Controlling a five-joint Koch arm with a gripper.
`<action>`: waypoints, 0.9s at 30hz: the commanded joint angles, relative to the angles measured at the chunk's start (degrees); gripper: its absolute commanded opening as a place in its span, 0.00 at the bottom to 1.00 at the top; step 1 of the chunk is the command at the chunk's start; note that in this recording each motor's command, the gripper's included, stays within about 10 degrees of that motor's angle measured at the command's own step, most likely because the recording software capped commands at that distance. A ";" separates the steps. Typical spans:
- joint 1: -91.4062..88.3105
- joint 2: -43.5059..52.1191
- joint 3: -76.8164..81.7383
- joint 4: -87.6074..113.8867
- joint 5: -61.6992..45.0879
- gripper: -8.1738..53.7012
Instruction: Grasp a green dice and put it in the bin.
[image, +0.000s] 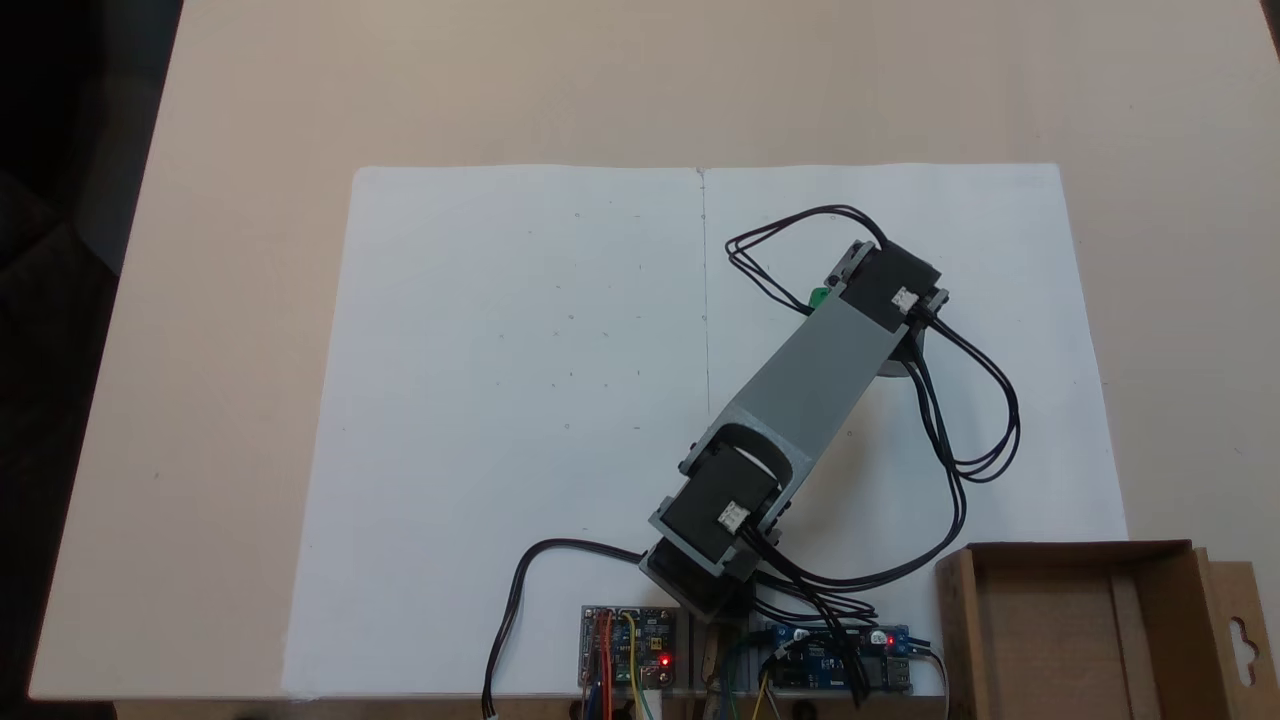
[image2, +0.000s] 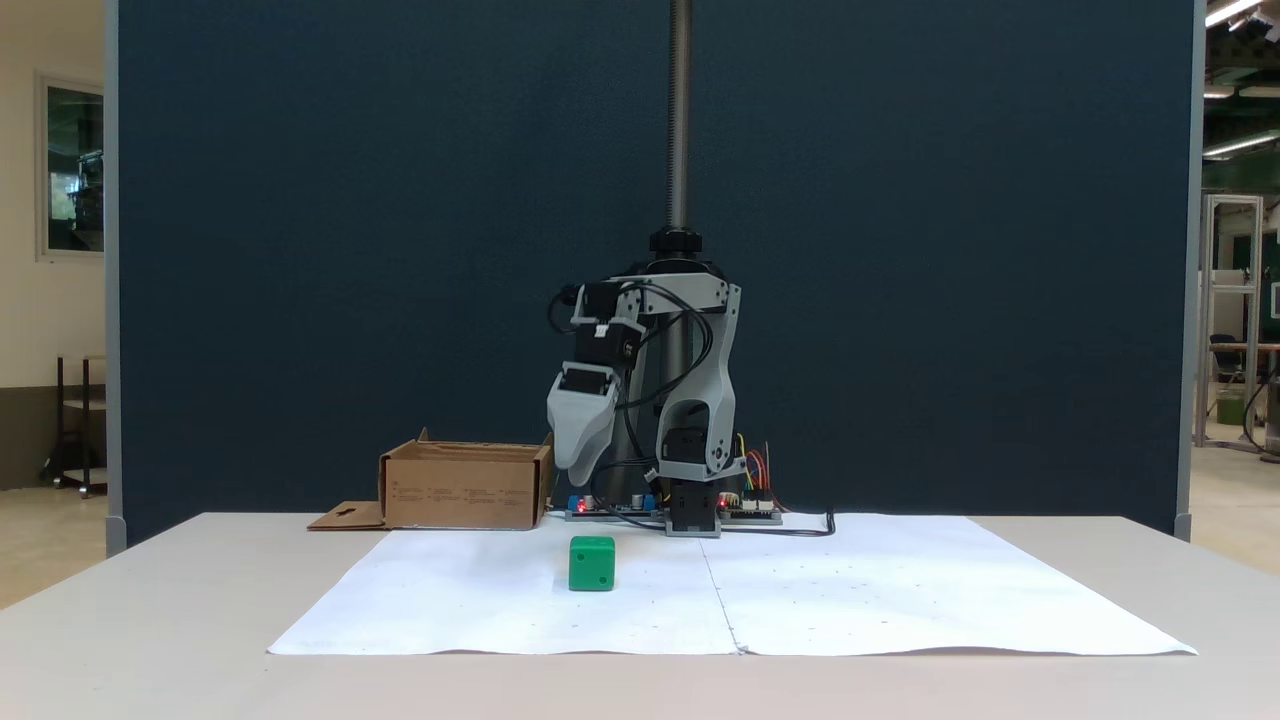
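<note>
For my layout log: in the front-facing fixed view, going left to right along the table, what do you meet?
The bin's flat hang-tab flap → the bin → the green dice → the arm's base. The end effector hangs above, overlapping, so it is left out.

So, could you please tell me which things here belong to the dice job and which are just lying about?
Job:
- green dice, on the white paper
- bin, beside the arm's base
- pincer, hanging above the dice

Just there:
- white paper sheets
- circuit boards
- black cables
</note>
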 joint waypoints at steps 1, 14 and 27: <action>-0.44 0.18 -3.08 -3.96 -5.63 0.83; -3.08 -2.64 -2.99 -3.43 -6.94 0.84; -8.88 -4.57 -2.99 3.52 -6.77 0.85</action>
